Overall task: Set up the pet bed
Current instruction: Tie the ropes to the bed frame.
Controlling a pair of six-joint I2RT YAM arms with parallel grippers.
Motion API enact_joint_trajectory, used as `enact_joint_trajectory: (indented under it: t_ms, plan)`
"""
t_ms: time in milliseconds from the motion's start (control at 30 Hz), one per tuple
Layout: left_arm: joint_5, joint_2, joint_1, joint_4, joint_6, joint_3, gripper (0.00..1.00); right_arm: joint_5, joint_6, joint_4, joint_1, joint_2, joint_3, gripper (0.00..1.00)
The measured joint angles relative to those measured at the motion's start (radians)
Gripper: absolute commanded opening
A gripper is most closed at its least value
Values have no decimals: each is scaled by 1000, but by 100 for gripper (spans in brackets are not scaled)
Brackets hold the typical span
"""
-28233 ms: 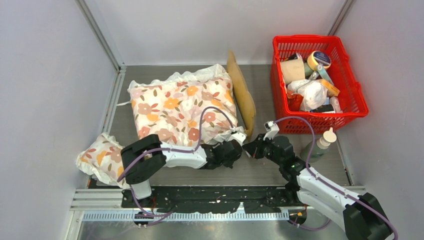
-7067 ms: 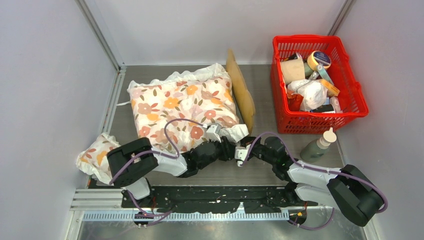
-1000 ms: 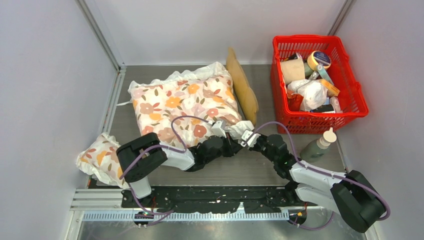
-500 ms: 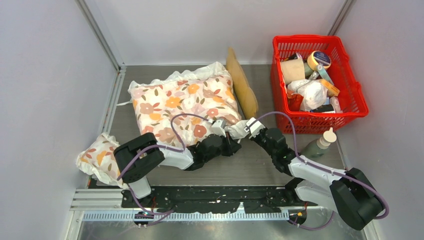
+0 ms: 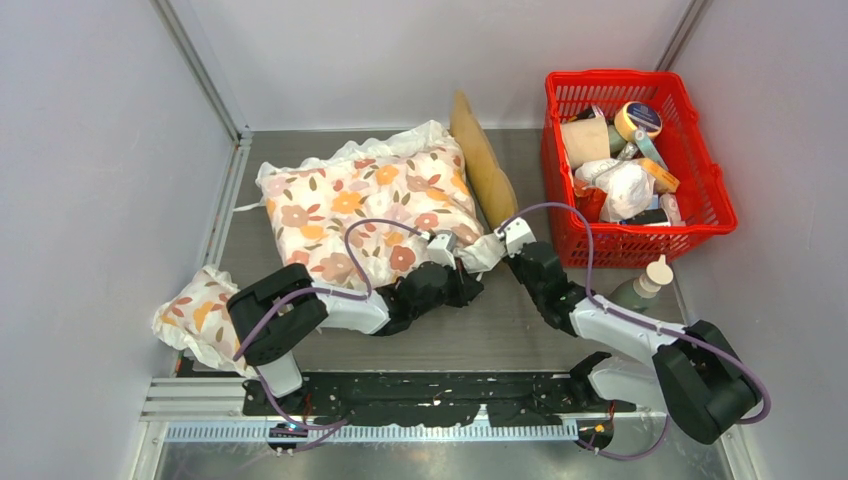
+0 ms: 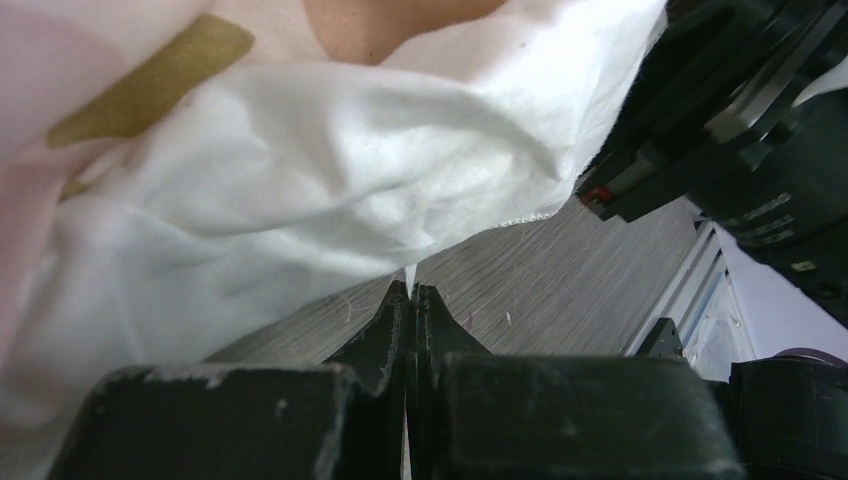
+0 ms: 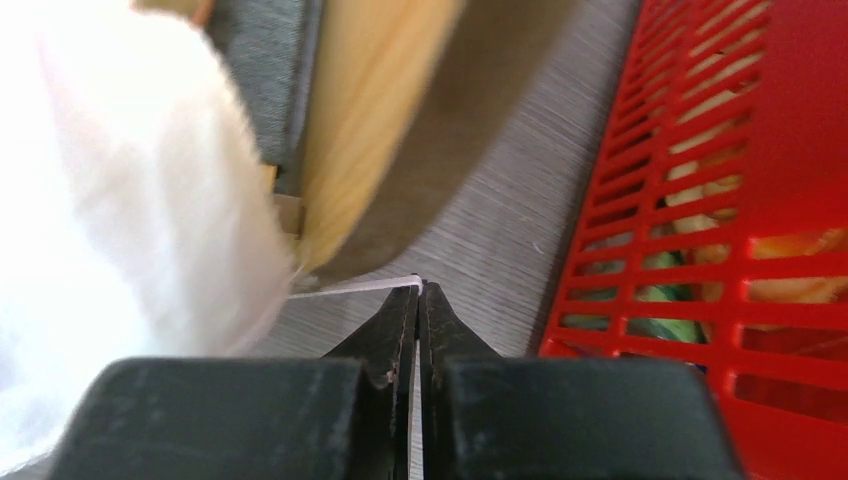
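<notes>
**Cushion on the frame, small pillow not yet placed**

Just off the floral cushion's near-left corner, a small matching pillow lies on the tabletop, apart from it. At the cushion's near-right corner, the left gripper has its fingers pressed together, with a thin white tie string nipped at their tips. The cushion itself lies spread over the pet bed and hides nearly all of the frame. Only the light-wood headboard shows, standing along the cushion's right edge. Just right of that same corner, the right gripper also has its fingers closed, pinching a thin white tie string. Beyond the headboard, well to the cushion's right, is the red basket.

The main layer looks placed. What seems left is to square the corner, let go, and add the small pillow.
</notes>
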Motion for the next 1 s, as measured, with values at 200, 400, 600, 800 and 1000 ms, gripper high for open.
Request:
enact_joint_trajectory:
  t_ms: [200,400,600,800,1000]
  plan:
    - [-22,0,1,-10,23,-1,0,73,63,-43,-31,-28,33,5]
    - [-41,-13,1,-17,121,-1,0,72,149,-172,-40,-33,99,5]
    - [-47,-39,1,-101,262,84,0,-3,394,-314,-55,-48,183,5]
    - [-47,-55,5,-170,381,140,0,-71,721,-290,-56,-119,76,5]
    - [-47,-53,8,-267,465,212,0,-72,919,-241,-56,-86,-50,5]
